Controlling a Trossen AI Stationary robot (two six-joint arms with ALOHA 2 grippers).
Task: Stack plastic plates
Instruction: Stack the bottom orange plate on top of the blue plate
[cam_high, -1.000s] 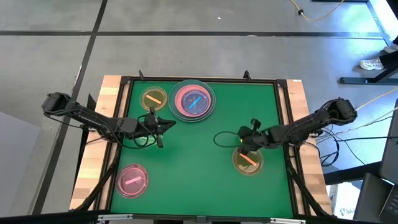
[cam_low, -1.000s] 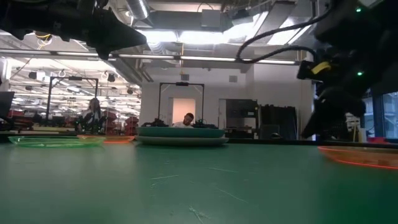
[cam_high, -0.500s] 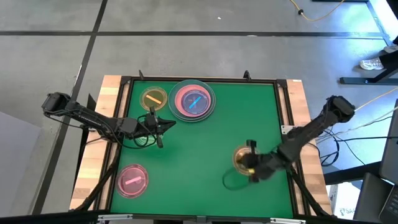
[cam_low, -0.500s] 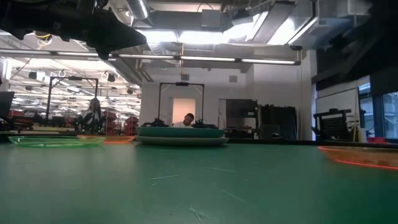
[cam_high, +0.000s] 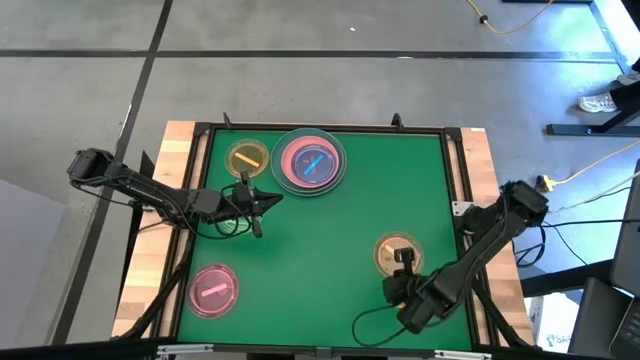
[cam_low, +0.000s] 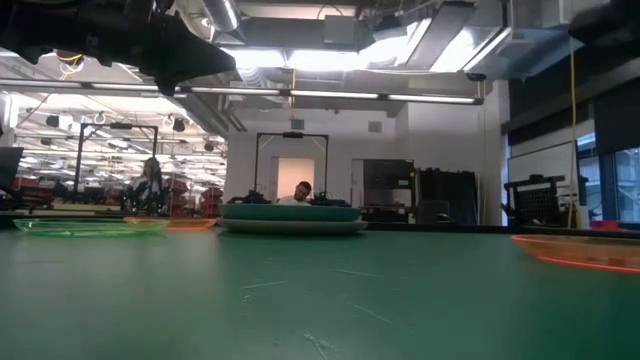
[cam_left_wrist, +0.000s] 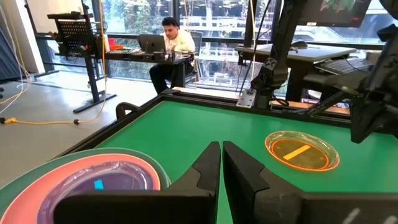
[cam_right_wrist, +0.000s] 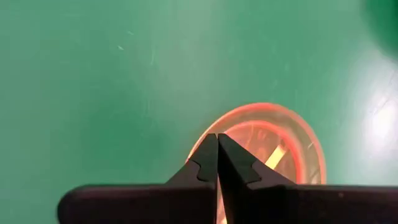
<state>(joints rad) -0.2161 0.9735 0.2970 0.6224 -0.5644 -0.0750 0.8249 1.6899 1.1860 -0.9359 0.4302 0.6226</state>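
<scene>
Since the earlier frames, the right arm has swung from the middle of the table toward the near edge, and the right gripper (cam_high: 402, 268) now points at the orange plate (cam_high: 398, 254) from the near side. Its fingers are pressed together with nothing between them, and their tips hang over the rim of this plate in the right wrist view (cam_right_wrist: 258, 146). The left arm has not moved.

On the left side, near the near-left corner of the green table (cam_high: 320, 270), a small pink plate (cam_high: 212, 289) with a light bar mark lies alone. The left gripper (cam_high: 268, 200) hovers near the left edge, between this plate and the far ones; its fingers (cam_left_wrist: 208, 165) are closed and empty. Close to the far edge lies a small yellow plate (cam_high: 247, 158) with an orange bar. Just beside it, to the right, is the stack (cam_high: 310, 163): a grey-white plate at the bottom, a teal one, a pink one, and a small translucent plate with a blue bar on top. In the low view this stack (cam_low: 291, 216) stands in the middle, well apart from the orange plate (cam_low: 580, 249) at the right.
</scene>
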